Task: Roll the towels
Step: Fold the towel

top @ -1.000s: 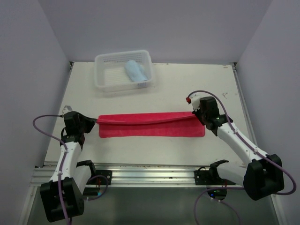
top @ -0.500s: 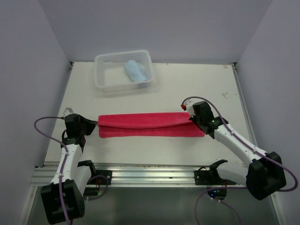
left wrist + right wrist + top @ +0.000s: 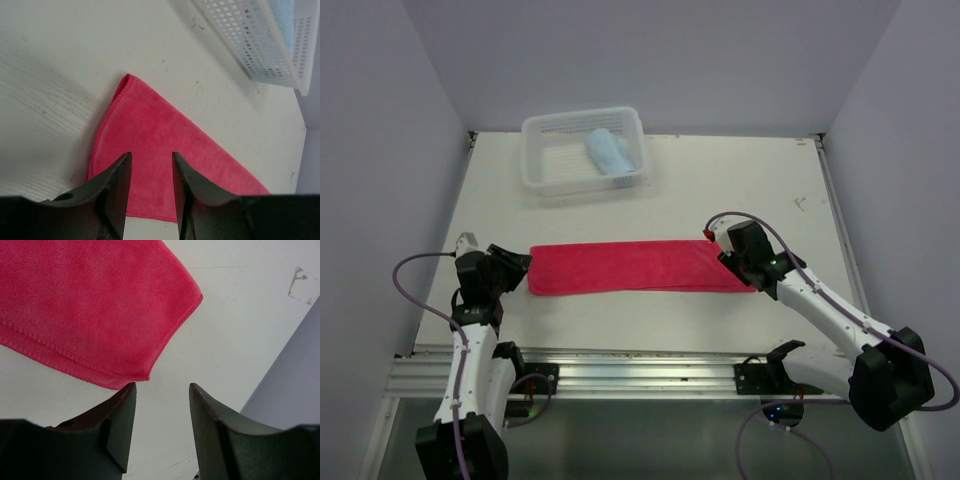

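Top view: the red towel [image 3: 640, 268] lies flat as a long strip across the middle of the table [image 3: 740, 190]. The left fingers [image 3: 512, 262] are at its left end and the right fingers [image 3: 722, 248] at its right end. At the far left, the white basket [image 3: 542, 128] holds a rolled blue towel [image 3: 608, 152]. The red one is not yet rolled.

Left wrist view: the left fingers [image 3: 117, 185] are spread with nothing between them. The red towel [image 3: 165, 145] lies flat just beyond and below their tips, one corner pointing away. The strip looks doubled over, though the layers are hard to make out here. If so, a shallow pinch would catch only the upper layer and peel the fold open instead of starting a roll.

Right wrist view: the right fingers [image 3: 122, 415] are also spread and empty. The red towel's [image 3: 90, 305] corner sits ahead and to the left, and mostly bare table shows between the tips. Closing from here would likely miss the hem or nip only the corner, so the roll would start skewed and wind into a cone. With neither end held, the cloth could also slide along the smooth table rather than turn over itself.
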Available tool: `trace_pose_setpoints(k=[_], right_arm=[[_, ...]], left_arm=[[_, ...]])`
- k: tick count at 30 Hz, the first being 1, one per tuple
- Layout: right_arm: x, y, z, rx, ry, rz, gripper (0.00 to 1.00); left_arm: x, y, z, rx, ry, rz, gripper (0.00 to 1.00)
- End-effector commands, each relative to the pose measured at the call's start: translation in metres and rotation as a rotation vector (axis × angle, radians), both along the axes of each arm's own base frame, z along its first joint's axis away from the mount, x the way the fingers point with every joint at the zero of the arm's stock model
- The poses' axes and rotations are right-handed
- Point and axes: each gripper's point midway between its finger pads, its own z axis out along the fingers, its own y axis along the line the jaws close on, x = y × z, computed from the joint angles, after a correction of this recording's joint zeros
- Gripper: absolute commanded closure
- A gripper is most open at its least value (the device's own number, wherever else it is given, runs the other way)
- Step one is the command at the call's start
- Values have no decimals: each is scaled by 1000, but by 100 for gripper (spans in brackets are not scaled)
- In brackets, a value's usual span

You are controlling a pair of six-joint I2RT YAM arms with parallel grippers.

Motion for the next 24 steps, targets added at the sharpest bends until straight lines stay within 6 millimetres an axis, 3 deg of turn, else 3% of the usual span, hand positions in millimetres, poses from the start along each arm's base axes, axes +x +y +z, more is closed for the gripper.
trace_pose_setpoints(k=[1,3,8,12,13,14,15,16,17,19,20,22,23,24], right_arm=[[-5,4,5,35,-6,9,49],[-4,4,9,44,-20,-3,36],[5,-1,29,92,-105,-111,31],[22,4,47,278,-179,-236,29],[28,-1,51,330,-213,-339,24],[32,-14,53,353,-246,-436,23],[33,-20,51,381,-242,-508,24],[37,-18,50,439,-215,-552,25],[39,-29,47,458,-201,-620,26],[39,-33,40,535,-144,-725,26],[39,-35,27,618,-65,-773,27],[38,-35,10,719,-9,-866,31],[38,-47,1,761,3,-933,32],[44,-41,-2,832,8,-925,34]], left_arm=[[-5,-4,8,8,-19,-29,57],[-5,-3,13,17,-32,-26,56],[1,5,31,63,-57,-8,52],[19,9,65,114,-125,-37,51],[22,8,69,134,-132,-64,50],[28,9,85,154,-156,-70,49],[31,8,84,156,-135,-95,48],[34,9,90,187,-140,-119,48],[39,9,105,208,-165,-135,46],[46,7,111,224,-160,-173,45],[50,9,125,255,-179,-189,43],[54,7,128,260,-169,-221,42],[57,8,138,285,-186,-229,40],[59,8,137,286,-177,-236,40]])
